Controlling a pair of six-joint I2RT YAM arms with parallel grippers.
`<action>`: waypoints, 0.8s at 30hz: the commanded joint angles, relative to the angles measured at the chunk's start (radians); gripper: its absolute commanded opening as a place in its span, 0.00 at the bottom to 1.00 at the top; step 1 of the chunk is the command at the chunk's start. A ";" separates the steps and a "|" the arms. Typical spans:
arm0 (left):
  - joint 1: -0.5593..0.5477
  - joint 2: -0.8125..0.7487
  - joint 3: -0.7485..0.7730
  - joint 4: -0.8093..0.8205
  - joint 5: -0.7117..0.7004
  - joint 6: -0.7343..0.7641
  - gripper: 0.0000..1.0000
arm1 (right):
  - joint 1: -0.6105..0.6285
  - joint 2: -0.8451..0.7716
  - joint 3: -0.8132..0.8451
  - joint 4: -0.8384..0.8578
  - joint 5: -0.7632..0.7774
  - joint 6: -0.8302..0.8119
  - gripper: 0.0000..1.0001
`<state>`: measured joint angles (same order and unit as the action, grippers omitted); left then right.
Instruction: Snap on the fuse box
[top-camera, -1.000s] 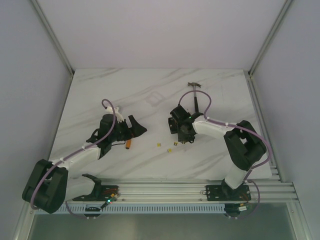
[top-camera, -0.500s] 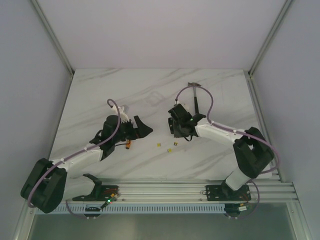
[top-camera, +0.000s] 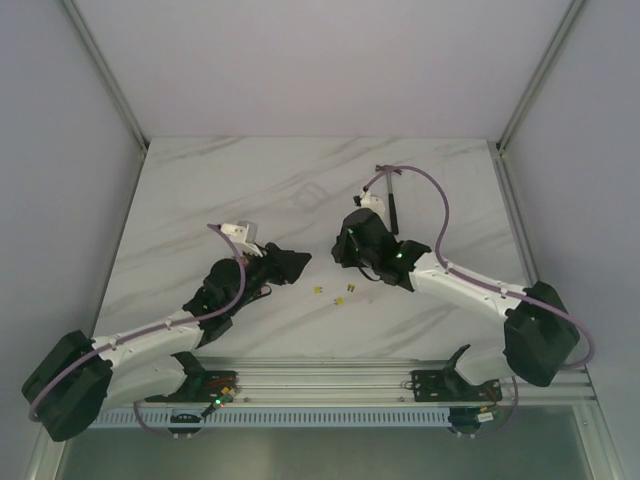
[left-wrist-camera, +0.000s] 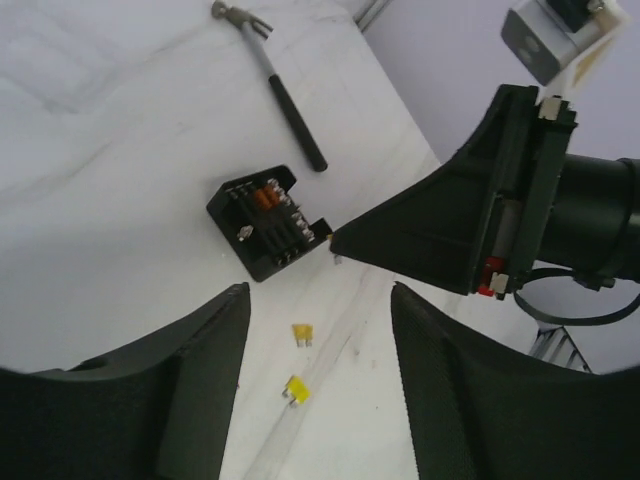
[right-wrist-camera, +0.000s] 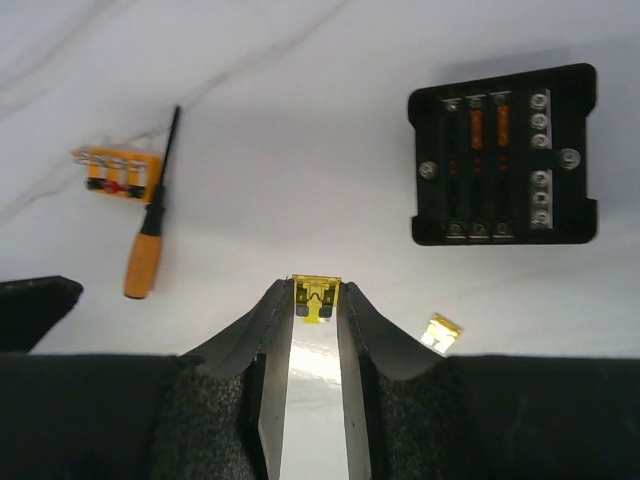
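Observation:
The fuse box (left-wrist-camera: 265, 222) is a black square box with orange fuses, lying open-topped on the marble; it also shows in the right wrist view (right-wrist-camera: 503, 155). From above, my right gripper (top-camera: 362, 262) mostly covers it. My right gripper (right-wrist-camera: 317, 300) is shut on a small yellow fuse (right-wrist-camera: 317, 295), held off the box's near-left side. Its black finger (left-wrist-camera: 420, 235) points at the box's corner. My left gripper (left-wrist-camera: 320, 300) is open above two loose yellow fuses (left-wrist-camera: 302, 333) (left-wrist-camera: 296, 389), a little short of the box.
A hammer (top-camera: 390, 190) lies behind the box. A screwdriver with an orange handle (right-wrist-camera: 148, 250) and a flat orange block (right-wrist-camera: 117, 172) lie to the left. Another loose fuse (right-wrist-camera: 441, 333) lies near my right fingers. A faint clear square (top-camera: 305, 198) rests at back centre.
My left gripper has slid right toward the loose fuses and its jaws have narrowed a little. The right arm's elbow has swung out to the right while its gripper stayed by the box.

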<state>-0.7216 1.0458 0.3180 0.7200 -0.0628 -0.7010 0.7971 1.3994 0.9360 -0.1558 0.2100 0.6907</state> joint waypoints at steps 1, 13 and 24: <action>-0.072 0.009 -0.011 0.146 -0.139 0.098 0.64 | 0.022 -0.036 -0.020 0.105 0.027 0.071 0.22; -0.203 0.153 0.035 0.242 -0.263 0.152 0.49 | 0.034 -0.103 -0.078 0.202 0.013 0.138 0.22; -0.107 -0.030 0.053 -0.175 -0.431 0.127 0.74 | 0.034 0.026 -0.031 0.144 0.002 -0.059 0.34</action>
<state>-0.8734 1.0550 0.3527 0.7197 -0.4400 -0.5522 0.8230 1.3853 0.8726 -0.0025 0.2096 0.7334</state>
